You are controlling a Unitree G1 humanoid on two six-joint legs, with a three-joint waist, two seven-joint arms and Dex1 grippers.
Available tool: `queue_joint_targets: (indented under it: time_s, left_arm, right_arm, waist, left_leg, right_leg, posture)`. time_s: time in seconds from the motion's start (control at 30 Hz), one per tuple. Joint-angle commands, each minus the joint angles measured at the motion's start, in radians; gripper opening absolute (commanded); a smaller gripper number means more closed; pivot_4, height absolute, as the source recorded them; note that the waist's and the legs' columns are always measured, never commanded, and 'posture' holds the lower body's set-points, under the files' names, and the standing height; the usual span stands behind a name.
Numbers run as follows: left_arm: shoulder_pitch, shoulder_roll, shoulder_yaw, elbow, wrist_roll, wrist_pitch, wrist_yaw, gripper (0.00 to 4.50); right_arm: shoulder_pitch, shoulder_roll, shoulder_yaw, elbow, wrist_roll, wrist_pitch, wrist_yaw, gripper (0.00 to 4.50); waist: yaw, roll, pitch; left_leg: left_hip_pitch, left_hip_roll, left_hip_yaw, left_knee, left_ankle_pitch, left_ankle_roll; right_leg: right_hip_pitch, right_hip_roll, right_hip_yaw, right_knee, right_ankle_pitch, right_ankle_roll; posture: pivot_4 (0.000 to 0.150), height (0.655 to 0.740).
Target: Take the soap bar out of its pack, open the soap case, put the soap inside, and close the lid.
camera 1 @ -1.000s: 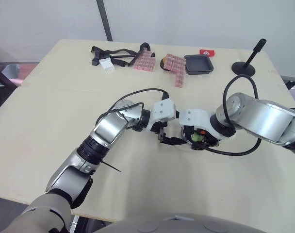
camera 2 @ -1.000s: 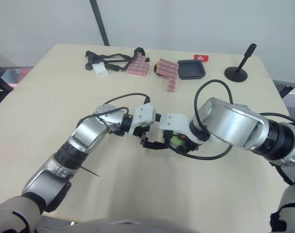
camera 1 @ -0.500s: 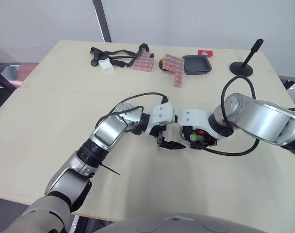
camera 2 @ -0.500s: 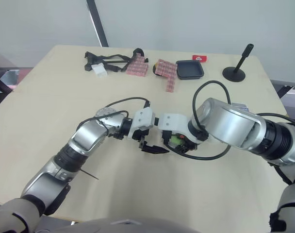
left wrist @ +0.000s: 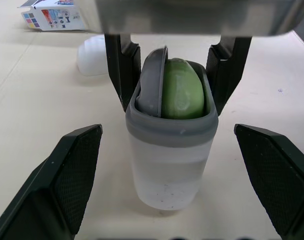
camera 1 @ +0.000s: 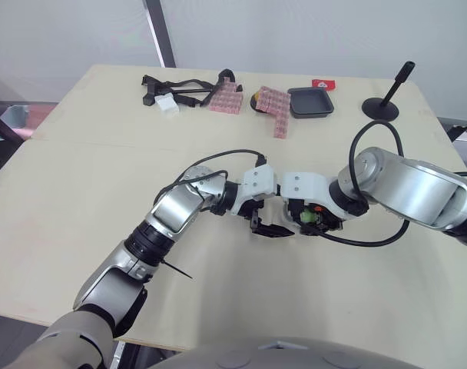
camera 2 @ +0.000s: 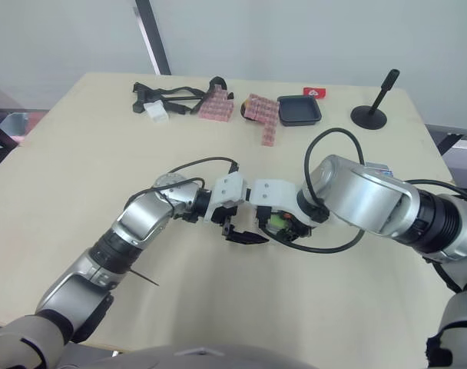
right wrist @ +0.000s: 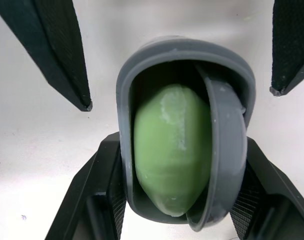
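The soap case, translucent with a grey rim, stands on end at the table's middle with my right gripper shut on its sides. The green soap bar sits inside it, and a grey inner piece leans beside the soap. My left gripper is open and faces the case's mouth. Its fingers stand wide on either side without touching the case. A white domed lid and the printed soap pack lie on the table behind the case.
Along the table's far edge lie black straps, a small white box, pink block packs, a black tray, a red item and a black stand. A black cable loops from the right arm.
My left gripper has stayed close to the case and dropped towards the table. The right gripper still holds the case in place. The camera has shifted a little.
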Motion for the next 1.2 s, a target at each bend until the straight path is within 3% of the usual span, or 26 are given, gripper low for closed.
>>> queue_joint_targets:
  time_s: [0.03,0.33,0.57,0.63,1.2]
  left_arm:
    - [0.001,-0.007,0.002,-0.004,0.004,-0.023,0.003,4.5]
    - [0.007,-0.015,0.001,0.0,0.007,-0.029,0.004,4.5]
    - [0.011,-0.023,-0.004,0.018,0.014,-0.043,0.006,2.31]
    - [0.012,-0.025,-0.003,0.022,0.015,-0.046,0.005,1.87]
    - [0.015,-0.038,-0.002,0.04,0.016,-0.075,-0.007,1.87]
  right_arm:
    - [0.008,0.003,0.001,0.009,-0.028,0.0,-0.012,2.08]
    - [0.013,0.006,-0.009,0.007,-0.024,0.005,-0.013,2.08]
    - [0.014,0.005,-0.014,0.006,-0.025,0.007,-0.012,2.08]
    - [0.014,0.005,-0.015,0.005,-0.026,0.008,-0.012,2.08]
    - [0.021,0.007,-0.02,0.004,-0.036,-0.008,-0.01,2.08]
  waist:
    - [-0.001,0.0,0.0]
    - [-0.005,0.0,0.0]
    - [-0.005,0.0,0.0]
    - [-0.005,0.0,0.0]
    - [-0.005,0.0,0.0]
  left_leg:
    - [0.0,0.0,0.0,0.0,0.0,0.0]
    - [0.001,0.0,0.0,0.0,0.0,0.0]
    - [0.001,0.0,0.0,0.0,0.0,0.0]
    - [0.001,0.0,0.0,0.0,0.0,0.0]
    - [0.002,0.0,0.0,0.0,0.0,0.0]
  right_leg:
    - [0.0,0.0,0.0,0.0,0.0,0.0]
    - [0.001,0.0,0.0,0.0,0.0,0.0]
    - [0.001,0.0,0.0,0.0,0.0,0.0]
    - [0.001,0.0,0.0,0.0,0.0,0.0]
    - [0.002,0.0,0.0,-0.001,0.0,0.0]
  posture:
    - [0.15,0.74]
    - [0.15,0.74]
    - [0.15,0.74]
    - [0.15,0.74]
    - [0.15,0.74]
